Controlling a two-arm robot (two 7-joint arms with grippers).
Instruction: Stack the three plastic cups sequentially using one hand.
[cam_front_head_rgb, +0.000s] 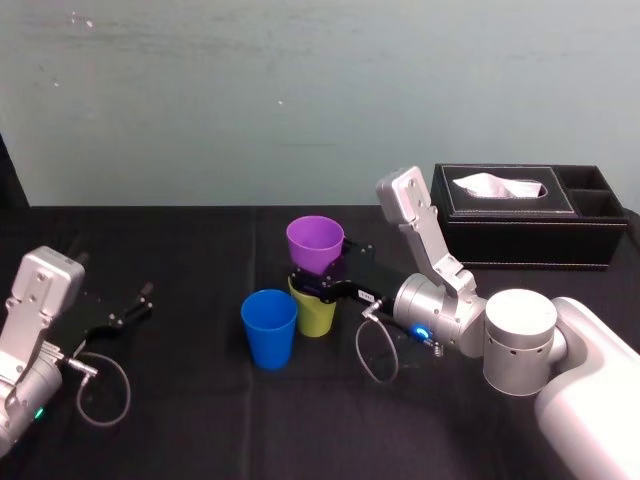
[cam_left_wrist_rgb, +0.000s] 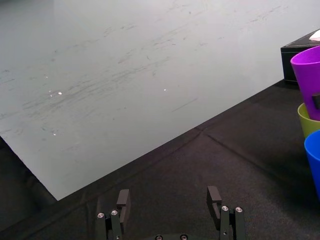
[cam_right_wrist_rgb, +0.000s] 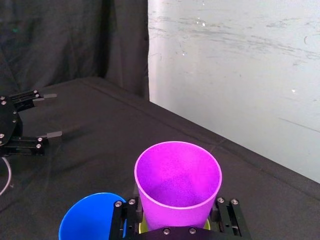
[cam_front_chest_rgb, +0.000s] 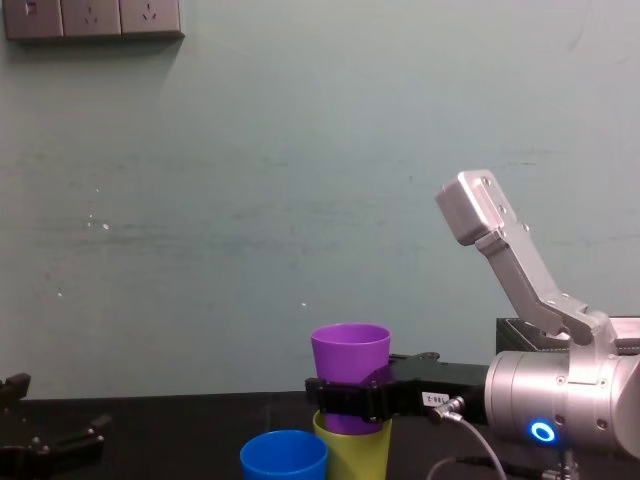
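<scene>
Black tablecloth (cam_front_head_rgb: 200, 430): right claw (cam_front_head_rgb: 322, 282) grips purple cup (cam_front_head_rgb: 314, 240), nested in yellow-green cup (cam_front_head_rgb: 316, 316) beside blue cup (cam_front_head_rgb: 269, 326); left claw (cam_front_head_rgb: 130, 306) idle, spread.

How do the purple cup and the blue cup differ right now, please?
The purple cup is clamped by the right gripper and raised, its base at the mouth of the yellow-green cup. The blue cup stands free on the table, beside the yellow-green cup. The purple cup's rim stands well above the blue cup's. Both are upright, empty, tapered tumblers. The left gripper idles open, far off.
</scene>
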